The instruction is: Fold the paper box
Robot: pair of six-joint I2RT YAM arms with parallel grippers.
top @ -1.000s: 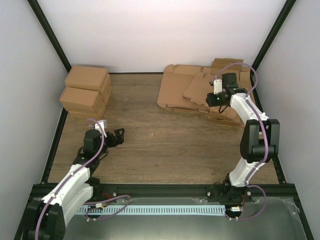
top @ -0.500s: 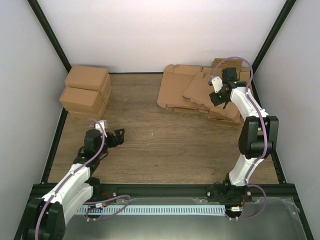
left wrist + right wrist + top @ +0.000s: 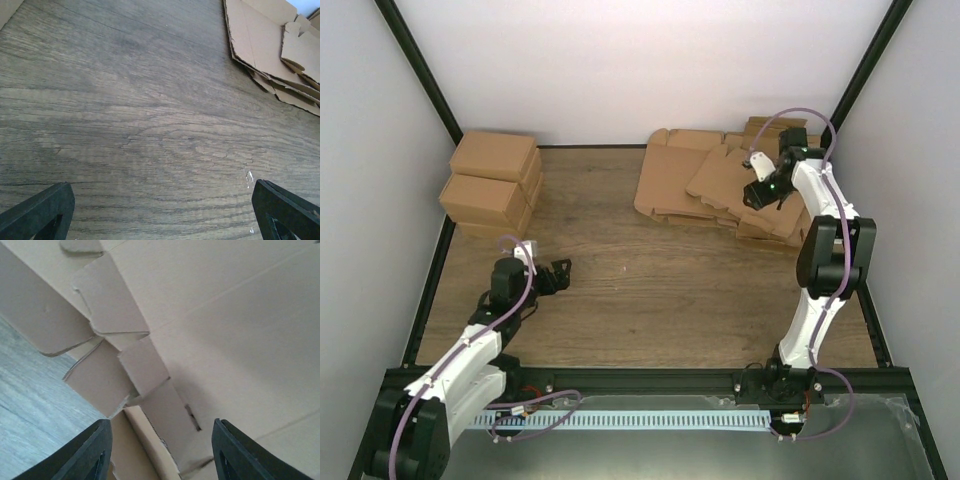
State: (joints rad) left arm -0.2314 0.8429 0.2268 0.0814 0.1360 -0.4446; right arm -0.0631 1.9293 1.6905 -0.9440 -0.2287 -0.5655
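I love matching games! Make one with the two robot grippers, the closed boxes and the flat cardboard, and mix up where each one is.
1. left gripper
2. right gripper
3. closed boxes
4. flat cardboard pile

A. stacked in the far left corner
B. above bare wood
C. spread at the far right
D. above the cardboard sheets

Pairs: 1-B, 2-D, 3-A, 4-C

The right arm (image 3: pixel 823 200) hid part of the heap of flat cardboard blanks (image 3: pixel 670 180) — no single sheet beneath it could be told from the rest. At the right gripper (image 3: pixel 161 452) the sheets overran the frame, and both wrist views cropped the jaws at the bottom edge.
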